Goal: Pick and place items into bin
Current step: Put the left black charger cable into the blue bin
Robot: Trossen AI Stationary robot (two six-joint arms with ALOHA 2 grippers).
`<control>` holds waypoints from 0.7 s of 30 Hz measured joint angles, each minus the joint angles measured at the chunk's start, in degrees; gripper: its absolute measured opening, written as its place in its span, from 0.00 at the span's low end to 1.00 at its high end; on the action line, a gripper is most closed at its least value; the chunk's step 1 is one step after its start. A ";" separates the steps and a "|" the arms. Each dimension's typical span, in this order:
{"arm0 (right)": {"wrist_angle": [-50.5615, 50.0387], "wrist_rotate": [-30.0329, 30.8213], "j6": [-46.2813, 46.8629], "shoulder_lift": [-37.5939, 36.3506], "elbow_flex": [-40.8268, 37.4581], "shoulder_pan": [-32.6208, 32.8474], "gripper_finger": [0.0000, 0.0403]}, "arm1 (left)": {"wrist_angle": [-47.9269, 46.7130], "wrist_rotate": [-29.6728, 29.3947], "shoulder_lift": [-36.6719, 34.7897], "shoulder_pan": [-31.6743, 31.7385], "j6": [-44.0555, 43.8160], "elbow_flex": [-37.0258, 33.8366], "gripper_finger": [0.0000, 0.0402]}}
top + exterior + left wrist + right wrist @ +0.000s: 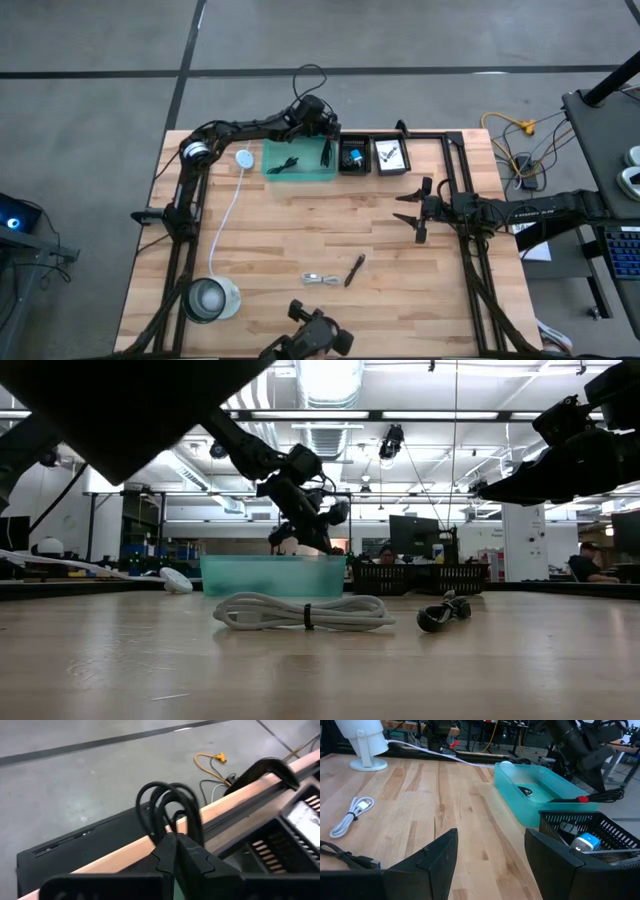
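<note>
Teal bin (300, 160) sat right under the left hand (325, 152), which pinched a black cable (600, 796) at the rim, so release looked next; right hand (418, 212) hung spread, silvery cable (320, 279) beyond it.

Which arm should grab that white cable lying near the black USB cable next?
Probably the right. The right gripper hangs open and empty over the table, closer to the white cable and black USB cable. The left gripper is shut on a black cable at the teal bin.
</note>
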 joint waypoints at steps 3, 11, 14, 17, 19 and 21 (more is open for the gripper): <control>0.01 -0.02 0.01 0.01 0.00 0.00 0.53 | 0.12 0.47 -0.32 -0.09 1.20 0.00 0.00; 0.02 -0.02 0.07 0.00 0.00 0.01 0.53 | -1.08 1.39 -0.37 -0.07 1.48 0.39 0.00; 0.00 -0.02 0.09 0.01 0.00 0.01 0.53 | -0.69 1.40 -0.39 -0.07 1.46 1.12 0.00; 0.00 -0.02 0.07 0.02 0.00 0.00 0.53 | -0.67 1.40 -0.48 -0.07 1.47 1.67 0.00; 0.00 -0.02 0.07 0.00 0.00 0.00 0.53 | -0.75 1.40 -0.48 -0.11 1.62 1.90 0.00; 0.00 -0.02 0.07 0.00 0.00 0.00 0.53 | -0.45 1.40 -0.48 -0.17 3.70 2.20 0.02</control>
